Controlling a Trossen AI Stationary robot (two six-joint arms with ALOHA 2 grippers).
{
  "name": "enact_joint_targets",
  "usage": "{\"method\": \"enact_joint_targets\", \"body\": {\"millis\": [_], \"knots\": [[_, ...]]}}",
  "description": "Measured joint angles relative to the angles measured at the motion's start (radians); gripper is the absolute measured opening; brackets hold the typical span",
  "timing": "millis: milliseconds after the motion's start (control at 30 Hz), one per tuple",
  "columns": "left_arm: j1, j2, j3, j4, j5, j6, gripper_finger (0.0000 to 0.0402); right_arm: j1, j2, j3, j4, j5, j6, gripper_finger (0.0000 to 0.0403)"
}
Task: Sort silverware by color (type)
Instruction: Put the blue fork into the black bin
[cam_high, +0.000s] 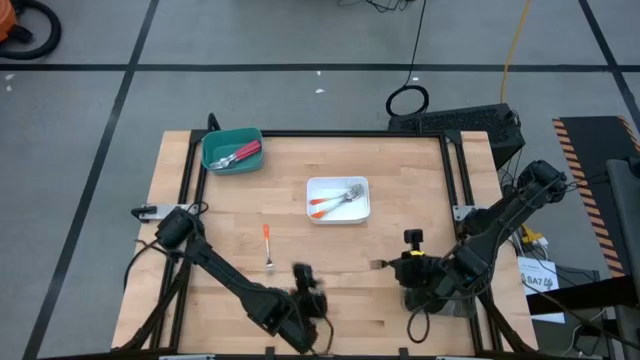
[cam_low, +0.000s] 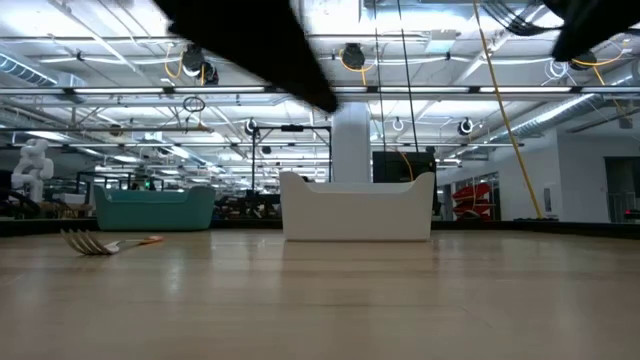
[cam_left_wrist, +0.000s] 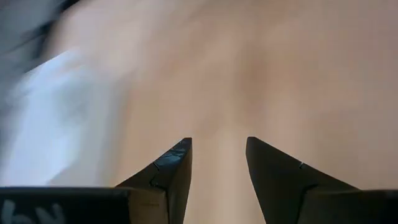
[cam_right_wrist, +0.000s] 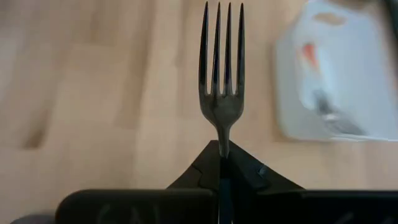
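From above, the right claw (cam_high: 392, 265) is seen carrying a fork (cam_high: 378, 265) over the counter (cam_high: 400, 180); the left claw (cam_high: 308, 285) hangs parted, empty. Right wrist: the stem is clamped, handle colour hidden, so the right tray must probably be judged next.

The white tray (cam_high: 338, 199) stands at mid-counter (cam_high: 420, 180) and is the central obstacle. Left of it and nearer the front, one orange-handled fork (cam_high: 268, 245) lies flat on the wood, apart from the tray. Beyond that fork, at the far left corner, stands the teal tray (cam_high: 232, 150). Bare wood runs between the two trays and to the right of the white tray. In front of the white tray, the left pincer (cam_high: 305, 278) and right pincer (cam_high: 392, 265) occupy the near edge, with bare wood between them.
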Motion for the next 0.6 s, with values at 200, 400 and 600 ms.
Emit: {"method": "enact_joint_targets", "body": {"millis": [200,400,600], "knots": [[-0.025,0.003,-0.095,0.512,0.223,0.276,0.0161,0.035,-0.032,0.000,-0.013,-0.151,0.041,0.0004],[-0.034,0.003,-0.095,0.486,0.222,0.194,0.0161,0.097,-0.044,0.000,-0.072,-0.220,0.182,0.0004],[-0.033,0.003,-0.095,0.450,0.195,0.121,0.0161,0.173,-0.039,0.000,-0.137,-0.265,0.362,0.0004]]}}
